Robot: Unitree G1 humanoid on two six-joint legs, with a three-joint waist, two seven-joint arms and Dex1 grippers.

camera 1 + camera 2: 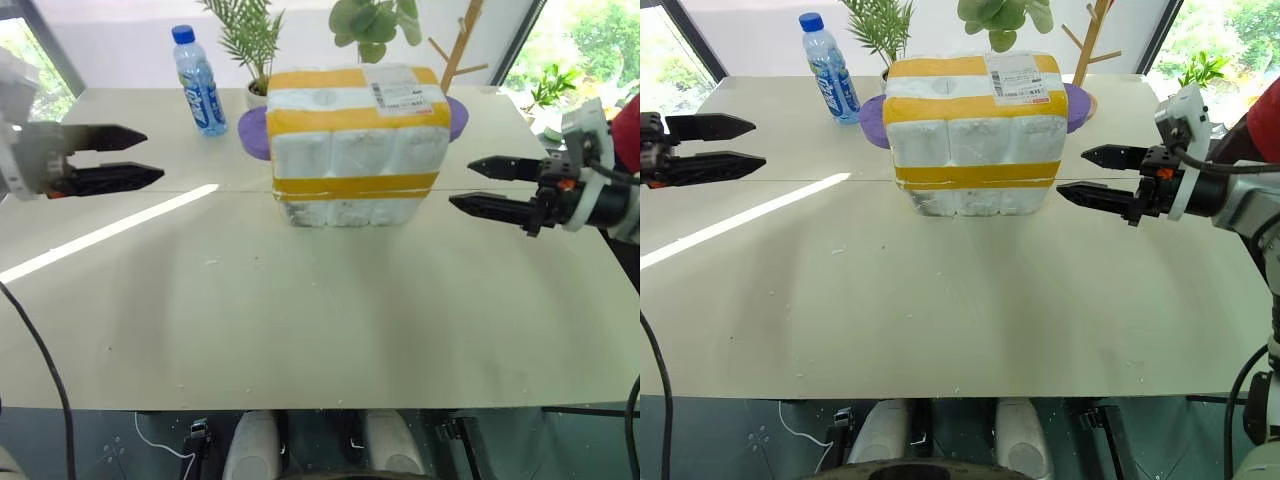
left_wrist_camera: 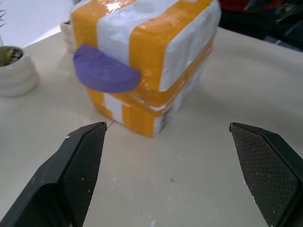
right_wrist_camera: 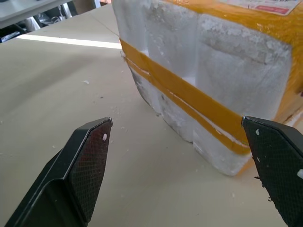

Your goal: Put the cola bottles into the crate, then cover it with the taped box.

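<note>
I log the taped box (image 1: 357,150) as white bumpy foam crossed by broad yellow tape bands, one over the top and one round the lower seam, with a white shipping label (image 1: 404,92) printed in black and edged red, and purple pieces (image 2: 104,71) at both sides. The counter (image 1: 300,320) is pale beige, flecked with white crumbs and cut by a bright stripe of light. The water bottle (image 1: 198,82) is clear with a blue cap and blue-white label. My left hand (image 1: 130,157) and right hand (image 1: 485,186) have black fingers with cross-hatched pads. Green plants (image 1: 245,30) stand behind, one in a ribbed white pot (image 2: 16,73).
</note>
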